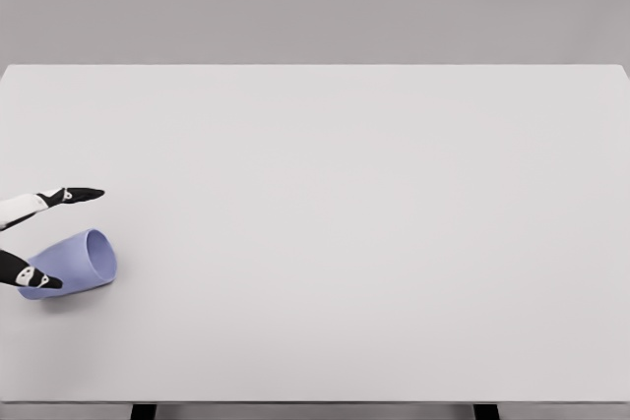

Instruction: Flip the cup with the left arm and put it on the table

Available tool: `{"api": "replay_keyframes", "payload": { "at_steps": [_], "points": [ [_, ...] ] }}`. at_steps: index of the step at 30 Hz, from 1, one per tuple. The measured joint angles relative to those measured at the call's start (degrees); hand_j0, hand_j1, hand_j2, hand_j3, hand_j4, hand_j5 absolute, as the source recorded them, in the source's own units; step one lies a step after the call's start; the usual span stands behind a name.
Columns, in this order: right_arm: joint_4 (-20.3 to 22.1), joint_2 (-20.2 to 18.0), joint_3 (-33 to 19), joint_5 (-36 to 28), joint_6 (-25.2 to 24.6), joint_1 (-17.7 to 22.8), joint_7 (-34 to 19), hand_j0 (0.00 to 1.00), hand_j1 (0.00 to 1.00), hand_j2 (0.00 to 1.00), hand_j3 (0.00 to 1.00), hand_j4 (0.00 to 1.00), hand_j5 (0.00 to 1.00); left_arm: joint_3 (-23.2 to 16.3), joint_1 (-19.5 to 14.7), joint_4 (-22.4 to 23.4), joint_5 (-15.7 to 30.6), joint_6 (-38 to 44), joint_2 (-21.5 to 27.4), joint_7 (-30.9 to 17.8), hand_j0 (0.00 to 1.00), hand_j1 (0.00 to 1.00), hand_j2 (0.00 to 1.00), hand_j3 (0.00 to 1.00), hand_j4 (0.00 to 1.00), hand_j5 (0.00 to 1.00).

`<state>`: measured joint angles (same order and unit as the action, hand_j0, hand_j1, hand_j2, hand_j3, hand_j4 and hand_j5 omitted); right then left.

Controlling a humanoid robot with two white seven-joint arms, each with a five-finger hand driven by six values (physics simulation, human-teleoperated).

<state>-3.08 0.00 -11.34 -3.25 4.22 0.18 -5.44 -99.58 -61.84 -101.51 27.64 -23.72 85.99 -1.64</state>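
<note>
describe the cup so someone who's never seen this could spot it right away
Start at the white table and go to its near left corner. There the cup lies on its side, mouth facing right, between fingers of the left robot hand. It is pale blue.

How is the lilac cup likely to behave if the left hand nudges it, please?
Lying on its side, the cup would probably roll, curving, since it tapers. It looks rigid and light. The left hand has fingers on both sides, but a grip isn't evident.

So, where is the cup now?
In the head view, the lilac cup lies tilted at the table's far left, between the left hand's fingers.
</note>
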Motion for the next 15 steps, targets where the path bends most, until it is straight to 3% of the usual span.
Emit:
{"api": "replay_keyframes", "payload": {
  "at_steps": [5,15],
  "points": [
    [0.0,0.0,0.0,0.0,0.0,0.0,0.0,1.0,1.0,1.0,1.0,1.0,1.0,-0.1,2.1,0.0,0.0,-0.4,-0.4,-0.1,1.0,1.0,1.0,1.0,1.0,1.0],
    [0.0,0.0,0.0,0.0,0.0,0.0,0.0,1.0,1.0,1.0,1.0,1.0,1.0,0.1,2.3,0.1,-0.2,1.2,-0.6,-0.2,1.0,1.0,1.0,1.0,1.0,1.0]
  ]
}}
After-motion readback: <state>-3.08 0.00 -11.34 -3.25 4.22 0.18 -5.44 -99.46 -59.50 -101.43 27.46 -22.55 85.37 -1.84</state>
